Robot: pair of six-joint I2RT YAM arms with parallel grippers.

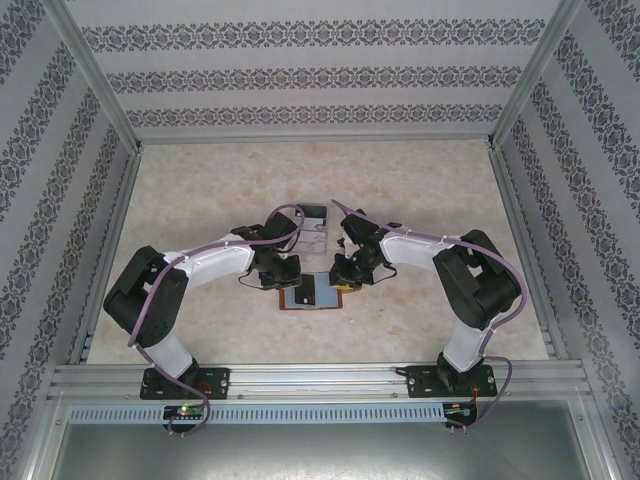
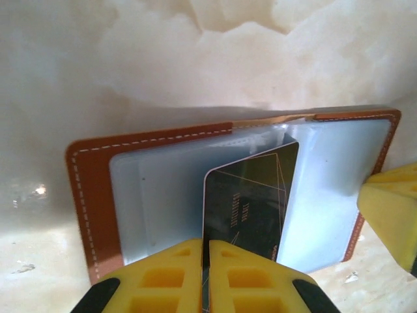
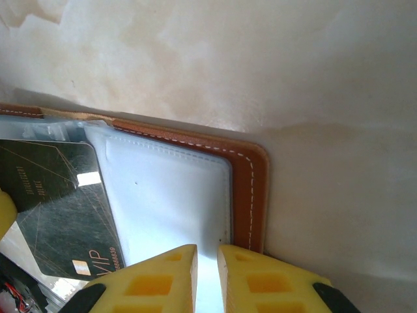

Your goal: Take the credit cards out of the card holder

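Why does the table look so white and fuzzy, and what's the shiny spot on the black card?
Left wrist view: the table is washed out by bright light and out of focus. Right wrist view: light glares white off the dark card.

Both arms (image 1: pixel 215 262) have black joints, white shells, purple cables (image 1: pixel 200 252) and yellow fingers (image 2: pixel 163 280) with square recesses.
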